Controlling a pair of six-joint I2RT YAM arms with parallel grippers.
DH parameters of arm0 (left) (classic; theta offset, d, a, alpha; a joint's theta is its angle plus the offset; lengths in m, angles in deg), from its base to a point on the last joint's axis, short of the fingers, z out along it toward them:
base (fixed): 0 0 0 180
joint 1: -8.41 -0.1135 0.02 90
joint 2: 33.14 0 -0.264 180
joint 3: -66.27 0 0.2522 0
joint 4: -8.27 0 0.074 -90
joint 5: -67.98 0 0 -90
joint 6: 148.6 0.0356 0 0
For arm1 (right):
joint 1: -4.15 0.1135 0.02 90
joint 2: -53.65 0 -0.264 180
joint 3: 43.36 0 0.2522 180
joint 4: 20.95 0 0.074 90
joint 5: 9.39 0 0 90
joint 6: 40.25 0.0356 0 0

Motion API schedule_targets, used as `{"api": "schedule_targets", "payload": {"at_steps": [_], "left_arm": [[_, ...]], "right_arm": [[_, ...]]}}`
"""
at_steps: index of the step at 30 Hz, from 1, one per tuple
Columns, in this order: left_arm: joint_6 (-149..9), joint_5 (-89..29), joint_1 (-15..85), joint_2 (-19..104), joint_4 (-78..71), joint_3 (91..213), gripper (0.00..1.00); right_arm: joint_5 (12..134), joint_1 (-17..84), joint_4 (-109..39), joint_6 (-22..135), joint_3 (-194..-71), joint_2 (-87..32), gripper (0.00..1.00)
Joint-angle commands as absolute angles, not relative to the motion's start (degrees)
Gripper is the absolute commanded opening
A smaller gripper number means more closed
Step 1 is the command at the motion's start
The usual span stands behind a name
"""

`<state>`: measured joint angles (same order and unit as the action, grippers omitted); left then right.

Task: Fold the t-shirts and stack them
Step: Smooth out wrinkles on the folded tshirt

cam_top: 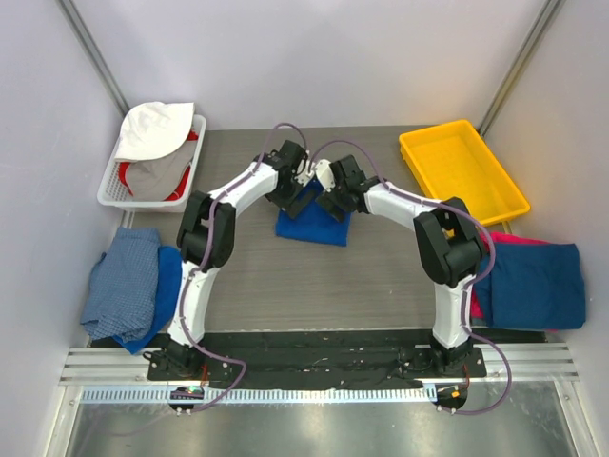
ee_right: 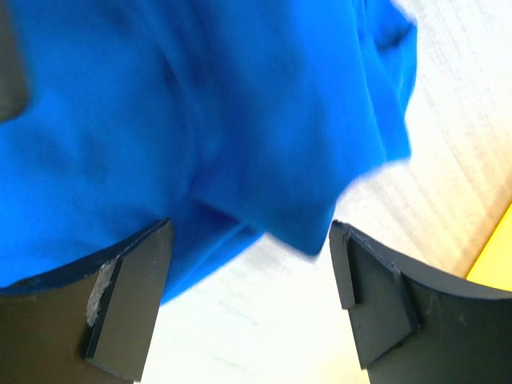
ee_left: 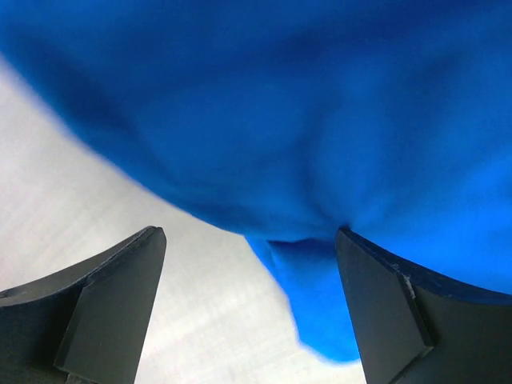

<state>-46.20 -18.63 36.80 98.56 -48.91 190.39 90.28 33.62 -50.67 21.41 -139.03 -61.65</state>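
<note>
I've got the blue t-shirt (cam_top: 312, 227) lying mid-way across the table (cam_top: 257, 281), toward its far edge, both arms right over it. My left gripper (ee_left: 248, 244) stands spread wide, gripping nothing; my right gripper (ee_right: 252, 236) is just as wide, nothing held.

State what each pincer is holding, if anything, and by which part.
Nothing is held. The left pincer and the right pincer both stand wide open just over the folded royal blue cloth t-shirt, neither clamped on it.
</note>
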Motion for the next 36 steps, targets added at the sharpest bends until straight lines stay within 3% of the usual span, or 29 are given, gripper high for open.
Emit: {"api": "schedule_targets", "payload": {"at_steps": [1, 13, 19, 28, 36], "left_arm": [[-45.77, -23.42, 37.94, 91.85, -61.65, 185.95, 0.91], [-45.51, -25.63, 40.14, 78.75, -64.91, 176.27, 0.89], [-45.07, -22.56, 40.76, 74.97, -56.76, 174.77, 0.89], [-46.38, -18.60, 38.65, 84.45, -46.47, 187.76, 0.89], [-45.59, -17.81, 36.10, 94.55, -42.59, 195.86, 0.89]], "right_arm": [[87.91, 35.17, -55.09, 23.12, -136.75, -53.93, 0.87], [82.54, 39.56, -63.44, 26.46, -127.97, -40.67, 0.88], [86.49, 41.06, -56.86, 24.62, -122.68, -35.73, 0.89], [94.57, 40.10, -48.86, 18.47, -130.41, -44.78, 0.89], [94.76, 36.84, -45.87, 16.35, -136.65, -51.81, 0.89]]}}
